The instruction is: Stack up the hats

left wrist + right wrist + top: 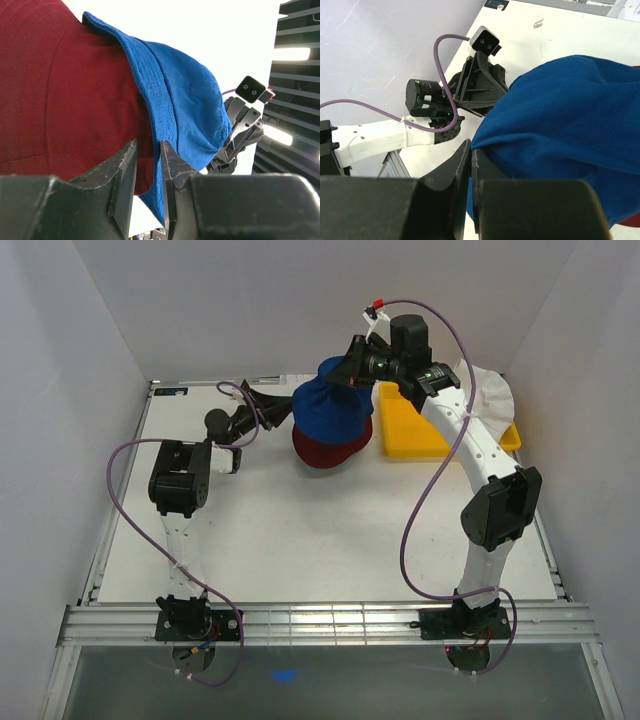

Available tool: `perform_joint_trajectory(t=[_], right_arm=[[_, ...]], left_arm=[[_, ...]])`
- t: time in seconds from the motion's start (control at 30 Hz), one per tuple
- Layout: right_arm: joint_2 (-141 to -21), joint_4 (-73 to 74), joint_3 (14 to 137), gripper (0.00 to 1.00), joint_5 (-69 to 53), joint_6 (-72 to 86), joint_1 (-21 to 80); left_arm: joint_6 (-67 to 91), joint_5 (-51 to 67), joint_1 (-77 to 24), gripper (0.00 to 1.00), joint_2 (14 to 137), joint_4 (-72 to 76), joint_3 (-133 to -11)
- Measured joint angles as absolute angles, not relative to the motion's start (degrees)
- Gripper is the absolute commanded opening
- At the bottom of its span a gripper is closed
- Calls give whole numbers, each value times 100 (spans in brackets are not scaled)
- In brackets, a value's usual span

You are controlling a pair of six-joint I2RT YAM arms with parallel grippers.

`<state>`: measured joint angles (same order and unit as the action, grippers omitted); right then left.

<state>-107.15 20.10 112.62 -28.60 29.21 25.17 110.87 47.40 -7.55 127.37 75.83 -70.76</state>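
Top external view gives me three hats, two arms and one tray. At left, the left arm (pixel 180 480) is bent low, and the left gripper (pixel 283 408) points at the stack at the back of the table (pixel 300 530): one blue hat (pixel 330 405) lying over one dark red hat (pixel 325 452). The right gripper (pixel 352 370) hangs above and pinches the blue brim. Further right, one white hat (pixel 492 392) lies at the yellow tray (pixel 410 435), partly hidden. The left wrist view shows the left fingers (pixel 122 165): a narrow gap, just beside the red brim.
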Motion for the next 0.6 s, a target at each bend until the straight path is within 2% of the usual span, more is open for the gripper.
perform_joint_trajectory(t=[0.2, 0.3, 0.33, 0.47, 0.6], right_arm=[[-10790, 2056, 11273, 8, -2862, 2823, 2563], [-10831, 2078, 11273, 8, -2860, 2797, 2567], [-10842, 2093, 11273, 8, -2860, 2788, 2569], [-10888, 2161, 11314, 8, -2860, 2738, 2589], [-10925, 2259, 11358, 8, -2860, 2646, 2602]], left_arm=[[11096, 4742, -757, 36, 12737, 7583, -7076], [11102, 4742, -757, 30, 12737, 7583, -7076], [11104, 4742, -757, 25, 12737, 7583, -7076], [11104, 4740, -755, 14, 12737, 7583, -7043], [11102, 4735, -755, 8, 12737, 7581, -6934]])
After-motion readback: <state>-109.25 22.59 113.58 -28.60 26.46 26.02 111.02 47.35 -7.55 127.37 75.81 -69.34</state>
